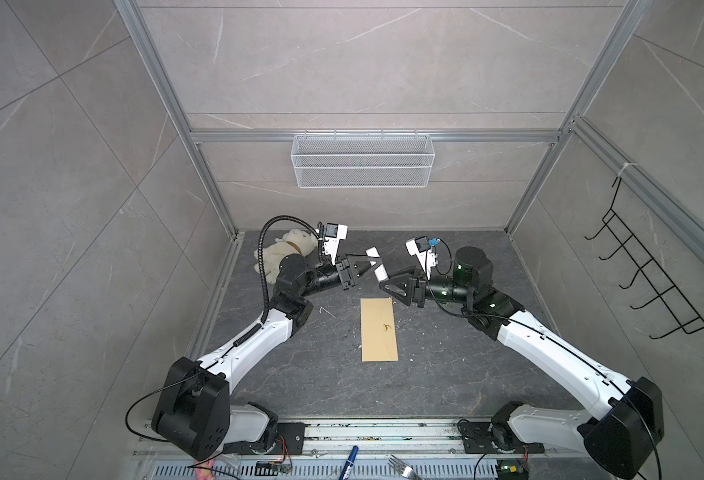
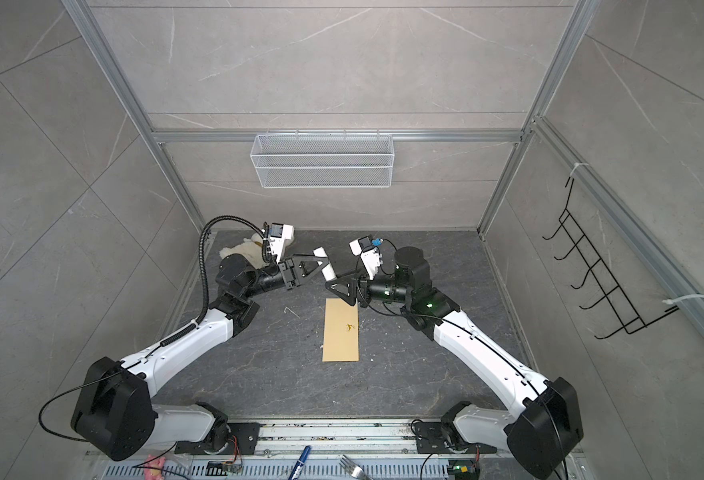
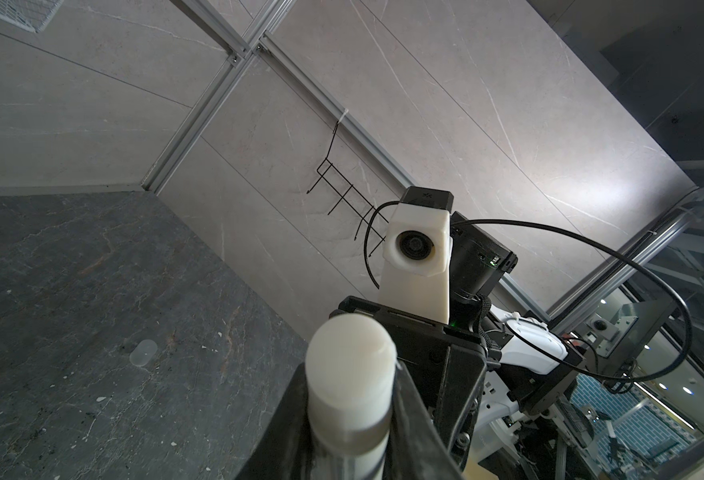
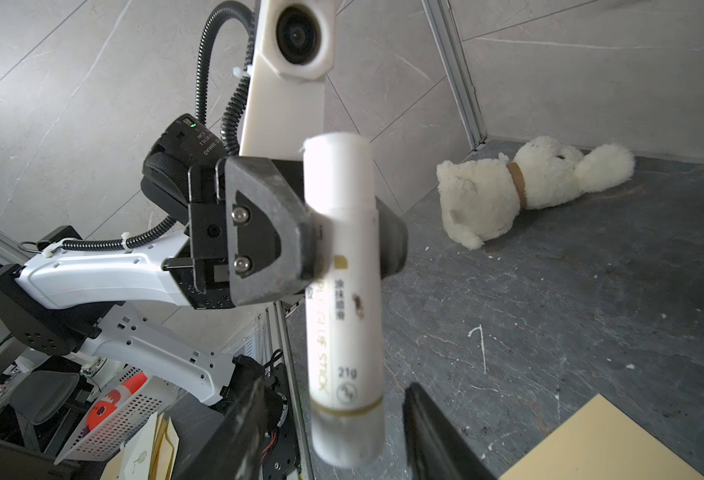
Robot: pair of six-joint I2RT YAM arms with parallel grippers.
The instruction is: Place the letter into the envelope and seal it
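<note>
envelope (image 1: 379, 329) flat on table (image 1: 300, 374), centre; glue stick (image 4: 344, 291) in the air at its 12 o'clock, pinched in left gripper (image 1: 377, 268); right gripper (image 1: 384, 281) at envelope's 1 o'clock, jaws spread either side of stick's lower end, not touching; plush toy (image 1: 285, 251) on table at 10 o'clock; basket (image 1: 362, 160) on back wall, 12 o'clock; marker (image 1: 352, 457), fork (image 1: 402, 463) at 6 o'clock

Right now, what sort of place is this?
Probably a robot test cell: white-and-black robot arms mounted on a metal rail, an aluminium frame holding grey stone-look panels, and a white wire-mesh basket on the back wall.
</note>
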